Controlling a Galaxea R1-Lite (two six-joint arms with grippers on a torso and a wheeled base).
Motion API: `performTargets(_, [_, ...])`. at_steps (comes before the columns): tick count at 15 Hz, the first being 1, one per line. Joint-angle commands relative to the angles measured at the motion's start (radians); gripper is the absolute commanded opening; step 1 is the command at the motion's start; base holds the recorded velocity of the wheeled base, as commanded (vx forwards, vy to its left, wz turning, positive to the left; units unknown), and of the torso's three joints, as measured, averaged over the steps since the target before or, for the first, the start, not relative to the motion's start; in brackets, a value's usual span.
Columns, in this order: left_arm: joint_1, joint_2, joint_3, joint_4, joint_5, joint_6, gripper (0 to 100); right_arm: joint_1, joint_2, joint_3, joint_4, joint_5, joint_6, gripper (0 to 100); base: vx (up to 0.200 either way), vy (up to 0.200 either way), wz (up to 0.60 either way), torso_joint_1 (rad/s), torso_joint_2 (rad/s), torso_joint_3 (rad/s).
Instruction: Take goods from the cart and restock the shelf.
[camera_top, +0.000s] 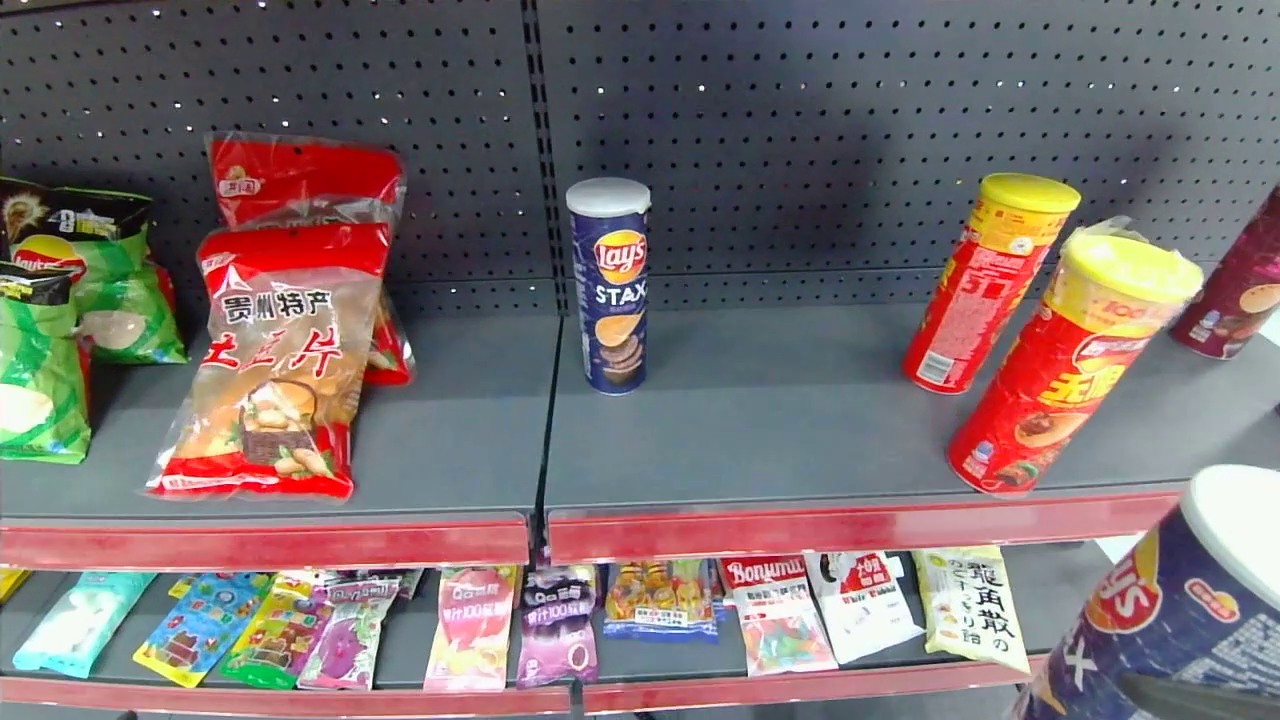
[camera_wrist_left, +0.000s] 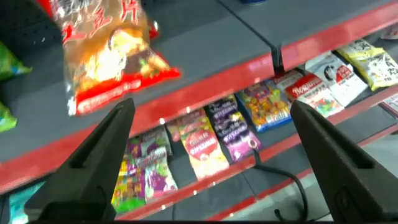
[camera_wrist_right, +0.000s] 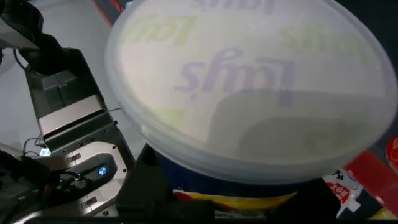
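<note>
A blue chip can with a white lid (camera_top: 1170, 610) is held up at the lower right, in front of the shelf's red front rail (camera_top: 850, 528). My right gripper (camera_wrist_right: 236, 199) is shut on its body, and a dark finger (camera_top: 1190, 695) shows under it. The can's lid (camera_wrist_right: 249, 81) sits close to the right wrist camera. A matching blue can (camera_top: 608, 285) stands upright mid-shelf near the back panel. My left gripper (camera_wrist_left: 211, 168) is open and holds nothing, hanging in front of the shelf rail (camera_wrist_left: 205, 93) below a red snack bag (camera_wrist_left: 106, 50).
Two red cans with yellow lids (camera_top: 985, 285) (camera_top: 1075, 365) and a maroon can (camera_top: 1235, 285) stand at the shelf's right. Red snack bags (camera_top: 275, 360) and green chip bags (camera_top: 60, 320) fill the left. Bare shelf (camera_top: 780, 400) lies between the blue and red cans. Small packets (camera_top: 660, 600) line the lower shelf.
</note>
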Motion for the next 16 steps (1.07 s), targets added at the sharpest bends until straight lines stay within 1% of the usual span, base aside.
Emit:
performTargets(1, [0.0,0.0,0.0,0.0,-0.003,0.0,100,0.001,0.003,0.001,0.002,0.001,0.0,0,0.0,0.0,0.0,0.0,0.0,0.0])
performTargets(2, [-0.002,0.0,0.0,0.0,-0.003,0.0,100,0.001,0.003,0.007,0.0,0.001,0.0,0,0.0,0.0,0.0,0.0,0.0,0.0])
performTargets(8, [-0.002,0.0,0.007,0.0,-0.003,0.0,100,0.001,-0.004,0.024,0.0,0.001,0.0,0,0.0,0.2,0.0,-0.002,0.0,0.003])
performTargets(13, [0.0,-0.003,0.012,0.0,-0.001,0.004,100,0.001,-0.005,0.025,0.0,0.001,0.0,0,0.0,0.0,0.0,0.0,0.0,0.0])
performTargets(16, [-0.002,-0.001,0.012,-0.001,0.0,0.006,100,0.001,-0.008,0.025,0.0,0.001,0.0,0,0.2,0.0,0.0,-0.006,0.0,0.004])
